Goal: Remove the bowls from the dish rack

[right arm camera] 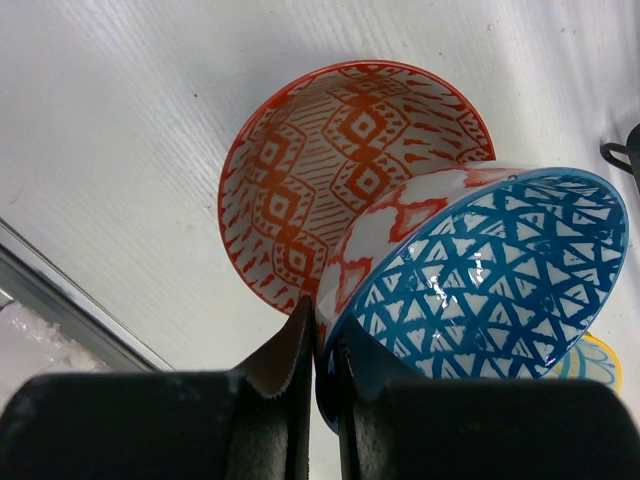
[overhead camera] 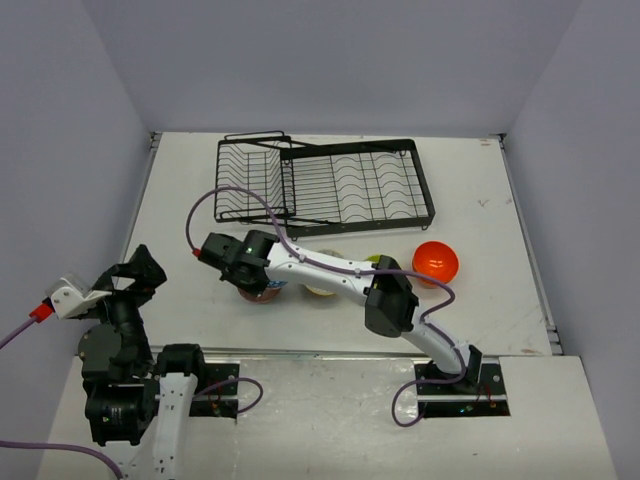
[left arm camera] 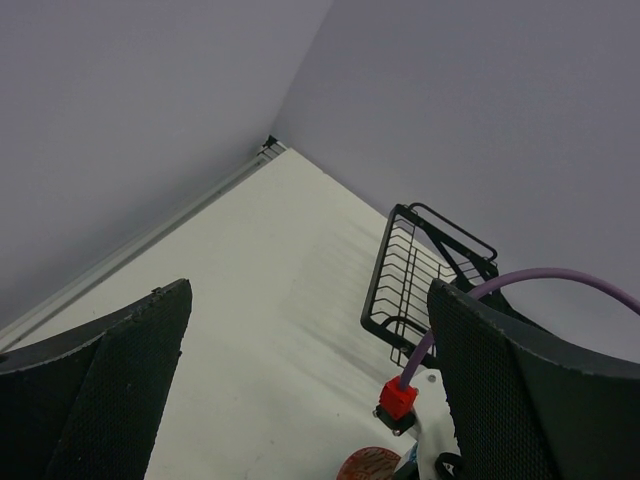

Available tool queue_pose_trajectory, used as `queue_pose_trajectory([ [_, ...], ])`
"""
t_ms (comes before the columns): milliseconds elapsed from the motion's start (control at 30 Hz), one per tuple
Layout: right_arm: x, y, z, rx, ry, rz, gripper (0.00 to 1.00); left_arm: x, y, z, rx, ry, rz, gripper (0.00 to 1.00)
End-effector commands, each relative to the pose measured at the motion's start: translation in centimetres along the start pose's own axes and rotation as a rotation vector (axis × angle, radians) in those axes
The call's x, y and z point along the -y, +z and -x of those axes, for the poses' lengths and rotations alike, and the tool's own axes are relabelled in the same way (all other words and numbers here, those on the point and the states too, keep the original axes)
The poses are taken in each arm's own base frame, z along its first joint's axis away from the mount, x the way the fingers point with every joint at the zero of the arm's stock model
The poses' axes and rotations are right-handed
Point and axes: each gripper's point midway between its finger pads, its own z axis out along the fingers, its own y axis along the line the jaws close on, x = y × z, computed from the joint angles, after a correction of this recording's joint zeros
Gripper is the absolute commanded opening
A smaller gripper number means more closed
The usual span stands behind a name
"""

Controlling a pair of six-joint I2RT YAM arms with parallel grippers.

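My right gripper (right arm camera: 325, 335) is shut on the rim of the blue-patterned bowl (right arm camera: 490, 280) and holds it tilted over the red-and-white patterned bowl (right arm camera: 320, 160), which sits on the table. In the top view the right gripper (overhead camera: 243, 266) hangs over the red-and-white bowl (overhead camera: 262, 292), in front of the black dish rack (overhead camera: 330, 185), whose prongs hold no bowls. The orange bowl (overhead camera: 435, 261) and the cream bowl (overhead camera: 322, 288) rest on the table; a lime green rim (overhead camera: 373, 259) peeks from behind the arm. My left gripper (overhead camera: 140, 268) is open and empty, raised at the left edge.
The right arm's forearm (overhead camera: 330, 270) and purple cable stretch across the table in front of the rack. The left wrist view shows the rack's smaller end section (left arm camera: 425, 265) and the left wall. Grey walls enclose the table on three sides.
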Motion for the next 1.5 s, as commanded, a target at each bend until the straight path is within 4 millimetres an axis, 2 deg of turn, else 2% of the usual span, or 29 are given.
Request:
queue_pose_trajectory([
  [0, -0.1, -2.4, 1.7, 0.076, -0.026, -0.022, 0.0, 0.3, 0.3, -0.1, -0.003, 0.004, -0.011, 1.0],
  [133, -1.2, -2.6, 2.1, 0.098, -0.047, -0.001, 0.0, 0.4, 0.4, -0.1, -0.004, 0.005, -0.012, 1.0],
  [167, -1.3, -2.1, 2.0, 0.09, -0.054, 0.001, 0.0, 0.4, 0.4, -0.2, -0.005, 0.005, -0.013, 1.0],
  [500, -1.3, 0.4, 2.2, 0.078, -0.068, -0.038, 0.0, 0.4, 0.2, -0.1, -0.002, 0.003, -0.02, 1.0],
  [633, -1.4, 0.6, 3.3, 0.127, -0.05, -0.043, 0.0, 0.4, 0.2, 0.0, -0.001, 0.002, -0.02, 1.0],
  [733, -1.4, 0.3, 3.7, 0.144, -0.041, -0.044, 0.18, 0.5, 0.3, -0.1, -0.002, 0.004, -0.021, 1.0],
  [800, -1.4, 0.3, 3.7, 0.145, -0.039, -0.047, 0.23, 0.5, 0.3, -0.1, -0.002, 0.006, -0.021, 1.0],
  [833, -1.3, 0.1, 3.8, 0.148, -0.037, -0.047, 0.34, 0.5, 0.3, -0.1, -0.003, 0.006, -0.023, 1.0],
  [900, -1.3, -0.2, 3.6, 0.15, -0.037, -0.048, 0.48, 0.5, 0.2, -0.1, -0.003, 0.006, -0.023, 1.0],
  [1000, -1.6, -0.9, 3.6, 0.157, -0.046, -0.053, 0.5, 0.5, 0.2, -0.1, -0.002, 0.005, -0.023, 1.0],
  [1033, -1.5, -1.2, 3.4, 0.152, -0.049, -0.067, 0.54, 0.5, 0.3, -0.1, -0.002, 0.006, -0.021, 1.0],
  [1067, -1.4, -2.0, 3.5, 0.163, -0.046, -0.072, 0.59, 0.5, 0.2, -0.1, -0.002, 0.005, -0.023, 1.0],
  [1133, -1.6, -3.3, 3.4, 0.172, -0.05, -0.073, 0.64, 0.5, 0.4, -0.2, -0.006, 0.009, -0.021, 1.0],
  [1167, -1.4, -5.1, 3.7, 0.2, -0.04, -0.071, 0.68, 0.6, 0.5, -0.3, -0.011, 0.012, -0.024, 1.0],
  [1233, -1.0, -6.5, 3.3, 0.214, -0.025, -0.069, 0.7, 0.7, 0.7, -0.4, -0.018, 0.021, -0.025, 1.0],
  [1267, -0.6, -7.5, 3.2, 0.232, 0.002, -0.077, 0.75, 0.8, 0.9, -0.7, -0.032, 0.029, -0.024, 1.0],
  [1300, 0.5, -9.7, 2.6, 0.268, 0.03, -0.084, 0.78, 1.0, 1.0, -0.5, -0.036, 0.036, -0.03, 1.0],
  [1333, 1.1, -10.9, 2.2, 0.291, 0.051, -0.09, 0.83, 1.2, 1.1, -0.5, -0.046, 0.051, -0.036, 1.0],
  [1367, 2.1, -10.4, 0.0, 0.262, 0.079, -0.125, 0.89, 1.7, 1.5, -1.1, -0.087, 0.075, -0.051, 1.0],
  [1400, 3.8, -15.0, 0.7, 0.395, 0.153, -0.113, 0.99, 2.2, 1.3, -0.6, -0.105, 0.092, -0.062, 1.0],
  [1433, 4.7, -16.5, 0.0, 0.436, 0.21, -0.117, 0.99, 2.5, 2.2, -1.3, -0.165, 0.131, -0.049, 1.0],
  [1467, 6.0, -16.2, -2.3, 0.422, 0.241, -0.147, 0.99, 3.1, 2.4, -1.7, -0.211, 0.153, -0.071, 1.0],
])
